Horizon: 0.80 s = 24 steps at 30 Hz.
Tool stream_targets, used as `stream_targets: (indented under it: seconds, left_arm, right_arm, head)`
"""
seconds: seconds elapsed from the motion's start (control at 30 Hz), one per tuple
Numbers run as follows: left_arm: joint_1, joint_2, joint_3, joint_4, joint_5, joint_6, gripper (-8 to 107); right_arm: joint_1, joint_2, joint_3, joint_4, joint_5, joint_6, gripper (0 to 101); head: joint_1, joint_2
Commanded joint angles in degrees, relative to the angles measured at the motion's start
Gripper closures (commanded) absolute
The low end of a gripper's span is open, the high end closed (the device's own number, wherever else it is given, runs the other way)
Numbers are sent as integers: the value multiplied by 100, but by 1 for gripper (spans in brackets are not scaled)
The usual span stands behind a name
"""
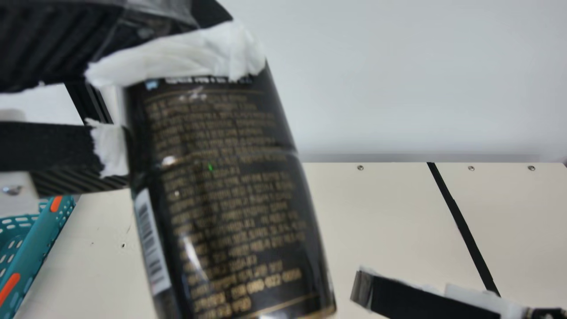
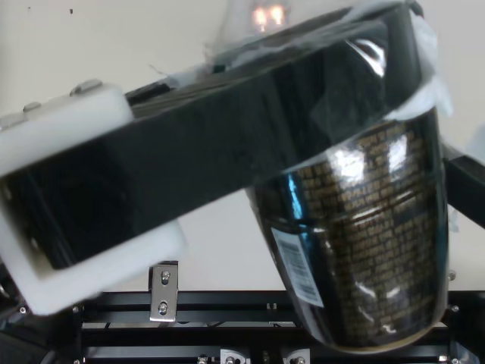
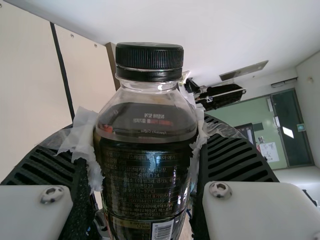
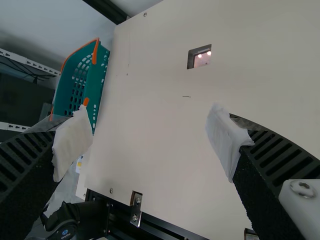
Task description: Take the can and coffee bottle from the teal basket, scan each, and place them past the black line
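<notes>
coffee bottle (image 1: 221, 199) held snugly near shoulder by left fingers (image 3: 232, 157), at left of main frame; long axis tilted, base pointed toward lower right. right fingers (image 4: 277, 157) spread wide, nothing gripped, seen at lower right of main frame, beside base; depth gap cannot be told. if handover is intended, free lower body should be approached crosswise by right fingers, barcode (image 1: 152, 241) best left uncovered.
</notes>
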State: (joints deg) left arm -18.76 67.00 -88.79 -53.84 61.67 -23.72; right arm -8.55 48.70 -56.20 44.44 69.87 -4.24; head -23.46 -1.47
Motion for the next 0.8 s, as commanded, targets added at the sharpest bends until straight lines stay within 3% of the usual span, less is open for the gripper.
stream_targets:
  seconds: [0.0,0.23,0.5,0.53,0.77]
  left_arm:
    - [7,8,20,-75,10,42,89]
    - [-584,-35,100,147,-402,-186,89]
    - [-2022,215,-65,1616,-1601,-1191,89]
    - [-1593,189,-44,1087,-1258,-893,89]
    - [-2017,217,-61,1605,-1604,-1174,89]
  right_arm:
    - [0,0,0,0,0,0,0]
    - [0,0,0,0,0,0,0]
    - [0,0,0,0,0,0,0]
    - [0,0,0,0,0,0,0]
    - [0,0,0,0,0,0,0]
  head:
    - [-154,10]
    - [-154,10]
    - [-154,10]
    - [-154,10]
    - [-154,10]
